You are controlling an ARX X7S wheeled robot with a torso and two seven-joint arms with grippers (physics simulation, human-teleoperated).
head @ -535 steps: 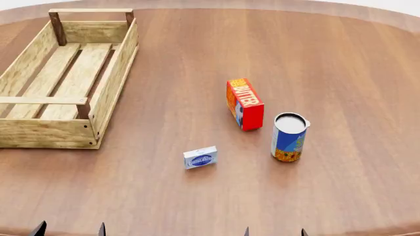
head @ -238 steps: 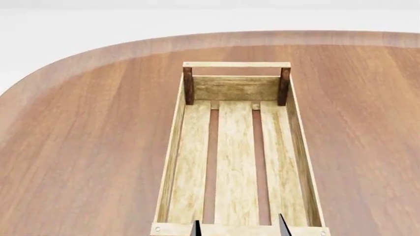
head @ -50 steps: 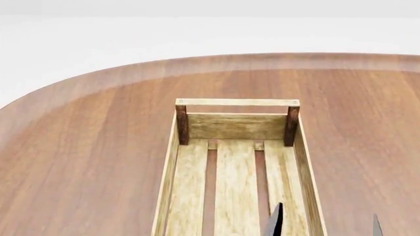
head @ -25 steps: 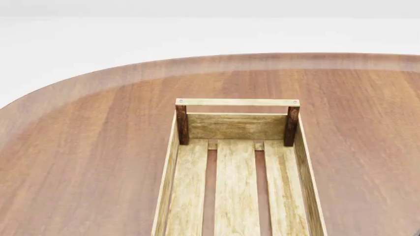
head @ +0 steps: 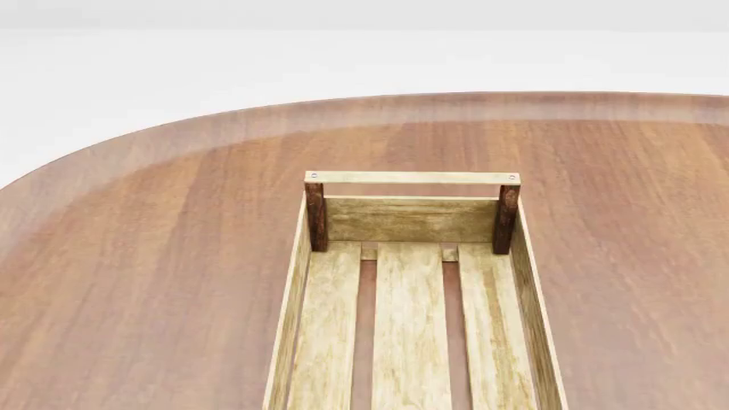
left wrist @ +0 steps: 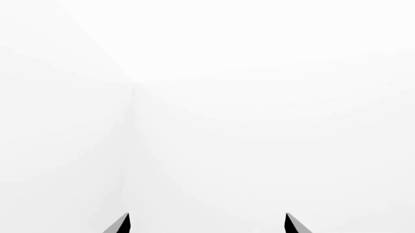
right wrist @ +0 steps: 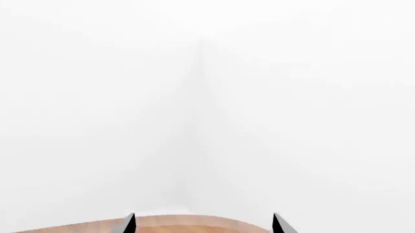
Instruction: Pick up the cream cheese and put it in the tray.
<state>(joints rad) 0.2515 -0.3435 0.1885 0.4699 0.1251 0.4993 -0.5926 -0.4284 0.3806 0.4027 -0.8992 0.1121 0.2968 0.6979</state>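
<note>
I can read no text, label, brand, number or sign anywhere I look. The tray (head: 411, 299) below my head camera is bare pale wood, its slats and planks unmarked, and the table (head: 160, 256) under it shows only grain. My wrist cameras face blank white, with perhaps a faint seam in it, too washed out to hold any lettering.
</note>
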